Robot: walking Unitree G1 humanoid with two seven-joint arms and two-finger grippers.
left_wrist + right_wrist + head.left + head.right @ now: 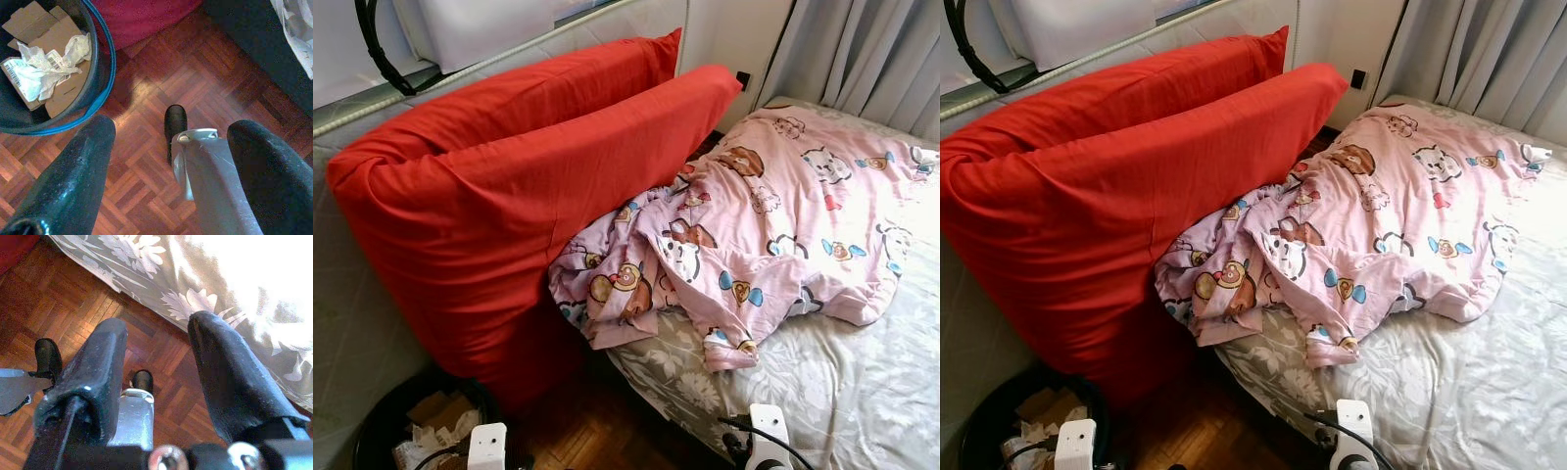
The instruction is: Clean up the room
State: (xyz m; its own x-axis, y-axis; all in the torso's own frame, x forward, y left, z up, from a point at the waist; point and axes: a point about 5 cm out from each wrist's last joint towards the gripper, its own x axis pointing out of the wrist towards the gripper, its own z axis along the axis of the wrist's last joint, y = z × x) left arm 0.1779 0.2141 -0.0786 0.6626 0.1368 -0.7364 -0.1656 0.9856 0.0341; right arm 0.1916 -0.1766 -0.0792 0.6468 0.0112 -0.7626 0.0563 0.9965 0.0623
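- On the bed (862,392) ahead of me, one crumpled pink blanket (773,225) lies up and forward of both hanging arms, nearer my right.
- One folded red mattress leans leftward; one bin (105,58) holds paper.
- Left gripper (171,161) and right gripper (156,362) have fingers spread, grasping nothing.

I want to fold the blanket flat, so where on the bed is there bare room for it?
The bare patch is the grey floral sheet, bordered by the pink blanket on the far side and by the bed's near edge. Toward the red mattress it is crowded: the blanket bunches against it. The bin of paper stands on the floor below.
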